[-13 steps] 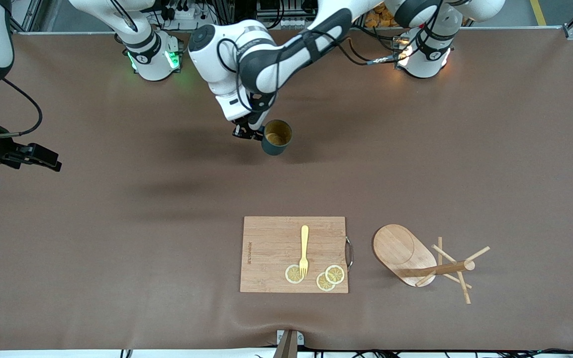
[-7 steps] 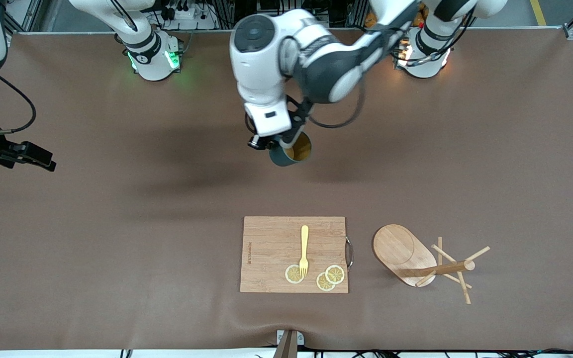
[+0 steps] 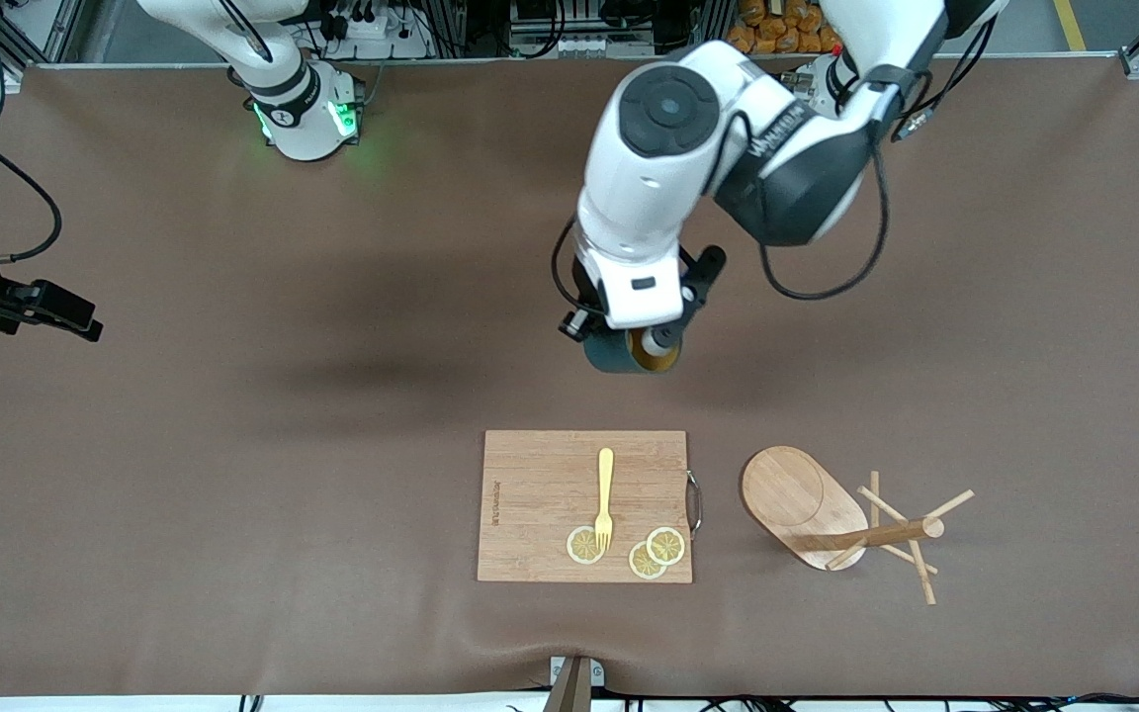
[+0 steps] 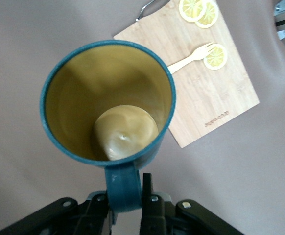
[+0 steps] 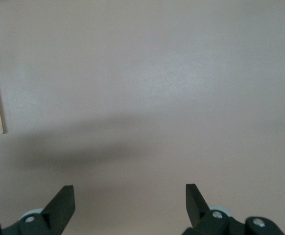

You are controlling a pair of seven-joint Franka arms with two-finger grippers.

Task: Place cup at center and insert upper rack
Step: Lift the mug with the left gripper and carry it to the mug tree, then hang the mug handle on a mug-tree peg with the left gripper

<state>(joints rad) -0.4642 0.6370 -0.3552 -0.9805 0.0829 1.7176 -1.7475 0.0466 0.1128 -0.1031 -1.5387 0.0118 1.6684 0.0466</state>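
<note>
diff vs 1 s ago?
The left gripper, still shut on the cup by its handle, carried it toward the left arm's end of the table and nearer the cutting board. The right gripper stays open and waiting. Mug tree unmoved.

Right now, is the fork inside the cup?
No, the yellow fork lies on the wooden cutting board, its tines over a lemon slice, while the teal cup hangs from the left hand.

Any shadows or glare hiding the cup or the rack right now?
Front view: soft arm shadows on bare table; cup half hidden under the left gripper; rack evenly lit. Left wrist view: cup interior clear, no glare. Right wrist view: one faint shadow band.
</note>
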